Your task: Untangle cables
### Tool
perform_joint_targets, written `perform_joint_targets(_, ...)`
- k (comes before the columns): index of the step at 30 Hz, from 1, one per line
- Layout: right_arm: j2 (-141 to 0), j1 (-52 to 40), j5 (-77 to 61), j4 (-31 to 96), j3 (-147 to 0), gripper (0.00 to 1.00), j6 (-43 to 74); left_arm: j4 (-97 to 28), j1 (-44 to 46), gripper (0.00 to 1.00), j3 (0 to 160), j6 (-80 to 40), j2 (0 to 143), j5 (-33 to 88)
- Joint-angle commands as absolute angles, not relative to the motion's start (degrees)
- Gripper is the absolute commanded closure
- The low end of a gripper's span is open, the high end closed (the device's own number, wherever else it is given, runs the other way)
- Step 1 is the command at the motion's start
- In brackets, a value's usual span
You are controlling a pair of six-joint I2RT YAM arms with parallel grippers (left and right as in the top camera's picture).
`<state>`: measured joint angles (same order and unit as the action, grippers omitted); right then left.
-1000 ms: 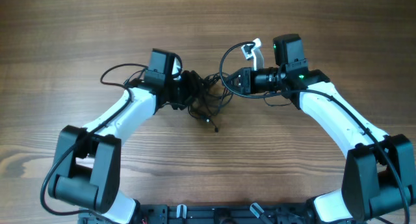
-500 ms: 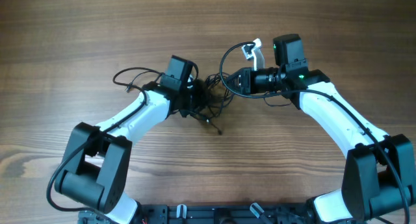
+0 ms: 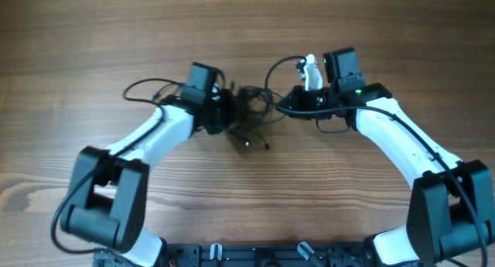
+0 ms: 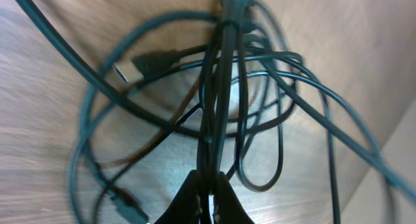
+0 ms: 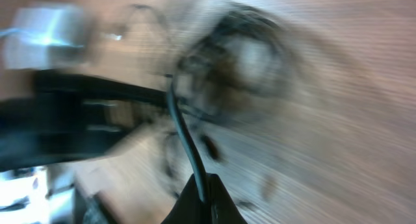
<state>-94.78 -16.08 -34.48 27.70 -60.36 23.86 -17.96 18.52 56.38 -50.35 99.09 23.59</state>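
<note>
The cables (image 3: 251,112) are a dark tangle of thin wires on the wooden table between my two arms. My left gripper (image 3: 229,111) is at the tangle's left side. In the left wrist view it (image 4: 209,197) is shut on a few strands running straight up from the fingertips, with loose loops (image 4: 260,120) and a flat plug end (image 4: 140,65) beyond. My right gripper (image 3: 288,106) is at the tangle's right edge. The right wrist view is blurred, but the gripper (image 5: 203,197) is shut on one dark strand (image 5: 182,130). A white part of the gripper shows near the right wrist.
A thicker black cable (image 3: 151,87) loops out behind the left arm. The arms' bases (image 3: 255,255) sit at the table's near edge. Bare wood (image 3: 247,19) lies behind the tangle and in front of it.
My left gripper moved right into the tangle and shut on several strands, then drew slightly back left. The right wrist shifted and turned, carrying its white part a little right and down.
</note>
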Motion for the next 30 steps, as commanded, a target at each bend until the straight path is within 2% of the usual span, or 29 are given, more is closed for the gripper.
perform_joint_targets(1,-95.04,-15.90,-9.39,33.95,-60.64,0.96,34.41,-19.14,12.49,0.96,57.12,-44.14,91.35,22.22)
perform_joint_targets(5,-95.04,-15.90,0.08,38.74,-60.64,0.96,39.46,-20.91,7.18,0.96,57.12,-43.22,86.02,22.81)
perform_joint_targets(9,-95.04,-15.90,5.32,41.78,-60.64,0.96,43.13,-20.80,0.71,0.96,57.12,-43.22,81.32,29.08)
perform_joint_targets(16,-95.04,-15.90,5.58,40.95,-60.64,0.94,42.41,-21.82,-5.69,0.96,57.12,-42.13,78.63,34.72)
perform_joint_targets(17,-95.04,-15.90,2.04,38.68,-60.64,0.91,37.63,-22.41,-5.61,0.96,57.12,-42.00,78.65,35.53)
perform_joint_targets(19,-95.04,-15.90,-3.09,35.55,-60.64,0.76,31.62,-24.21,-4.60,0.96,57.12,-39.79,78.72,35.55)
perform_joint_targets(23,-95.02,-15.90,-12.14,31.59,-60.66,0.71,27.49,-26.96,-1.91,0.96,57.12,-37.50,78.87,34.15)
perform_joint_targets(25,-95.02,-15.90,-16.58,29.78,-60.66,0.62,25.69,-27.33,-0.10,0.96,57.10,-37.47,78.87,33.30)
perform_joint_targets(28,-95.02,-15.90,-16.91,29.41,-60.66,0.59,25.56,-27.33,1.98,0.96,57.10,-37.47,78.87,32.14)
perform_joint_targets(30,-95.02,-15.90,-18.17,29.21,-60.66,0.58,25.26,-27.33,3.66,0.90,57.10,-37.45,79.00,30.13)
